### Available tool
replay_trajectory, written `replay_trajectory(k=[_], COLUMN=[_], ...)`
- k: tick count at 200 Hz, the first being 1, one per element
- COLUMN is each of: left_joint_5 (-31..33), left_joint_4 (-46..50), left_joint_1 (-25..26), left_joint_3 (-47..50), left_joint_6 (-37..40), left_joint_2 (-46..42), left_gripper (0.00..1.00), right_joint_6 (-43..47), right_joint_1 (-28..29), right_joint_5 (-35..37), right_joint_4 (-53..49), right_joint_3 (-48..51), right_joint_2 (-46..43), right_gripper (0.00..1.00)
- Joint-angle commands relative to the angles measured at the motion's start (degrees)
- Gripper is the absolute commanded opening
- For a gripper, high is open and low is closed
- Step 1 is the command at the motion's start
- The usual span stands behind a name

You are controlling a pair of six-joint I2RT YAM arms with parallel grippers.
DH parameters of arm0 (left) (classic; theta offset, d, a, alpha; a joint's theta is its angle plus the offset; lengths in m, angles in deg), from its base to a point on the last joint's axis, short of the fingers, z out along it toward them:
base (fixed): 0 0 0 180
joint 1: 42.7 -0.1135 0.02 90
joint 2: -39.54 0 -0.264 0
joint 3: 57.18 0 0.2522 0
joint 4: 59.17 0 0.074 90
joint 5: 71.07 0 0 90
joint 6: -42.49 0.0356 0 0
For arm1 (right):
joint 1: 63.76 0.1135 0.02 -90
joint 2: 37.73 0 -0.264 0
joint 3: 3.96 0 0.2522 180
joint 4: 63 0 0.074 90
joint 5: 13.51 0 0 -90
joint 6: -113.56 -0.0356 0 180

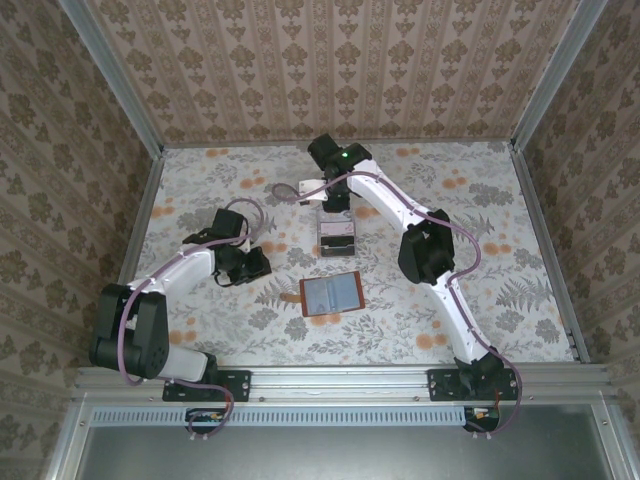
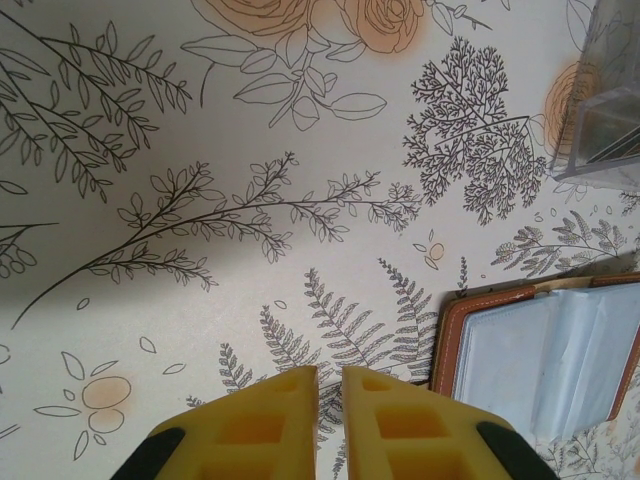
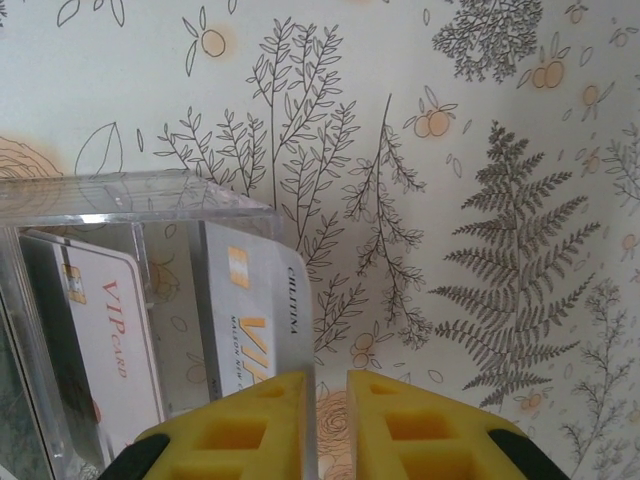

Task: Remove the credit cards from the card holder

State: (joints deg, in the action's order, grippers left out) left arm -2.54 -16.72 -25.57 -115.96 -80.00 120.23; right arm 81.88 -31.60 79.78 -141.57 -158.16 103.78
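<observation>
The card holder lies open on the table, grey-blue inside up, and its brown border shows at the right of the left wrist view. My left gripper rests just left of it, jaws nearly together with nothing between them. My right gripper hangs over a clear plastic box. A grey credit card stands at the box's edge and leans on my left fingertip. A gap separates the card from the other finger. A second, pale credit card stands inside the box.
The clear box sits just beyond the card holder, mid-table. Walls papered in a floral pattern close off the left, right and back. Flowered table surface stretches out to both sides of the two things.
</observation>
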Motion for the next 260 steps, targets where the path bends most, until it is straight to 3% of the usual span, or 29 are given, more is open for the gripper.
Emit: replay_trajectory(k=[1,65,97,133,194,260], left_joint_5=[-1.2,-2.2,-2.8,-3.0,-3.3,-3.7], left_joint_4=[0.4,0.5,0.7,0.1,-1.0,-0.3], left_joint_1=[-0.5,-0.3,1.3,5.7,13.2,16.5], left_joint_3=[-0.4,-1.4,-3.0,-4.9,-6.0,-4.9], left_joint_6=[1.3,1.4,1.4,0.5,-0.4,-0.8], left_joint_2=[0.5,0.5,0.4,2.2,7.6,11.5], left_gripper=[0.16,0.16,0.16,0.14,0.09,0.05], right_joint_6=[-0.8,-1.6,-6.7,-21.0,-52.7,-78.1], right_joint_1=[0.4,0.5,0.4,0.0,0.2,0.2], right_joint_5=[0.6,-1.2,-3.3,-6.7,-9.3,-20.2], right_joint_4=[-0.4,-0.4,0.5,6.5,28.0,31.6], right_joint_3=[0.9,1.1,1.5,8.4,39.0,54.0], right_joint_2=[-0.8,-3.5,-5.9,-12.0,-31.7,-41.5], right_gripper=[0.20,0.19,0.19,0.19,0.16,0.14])
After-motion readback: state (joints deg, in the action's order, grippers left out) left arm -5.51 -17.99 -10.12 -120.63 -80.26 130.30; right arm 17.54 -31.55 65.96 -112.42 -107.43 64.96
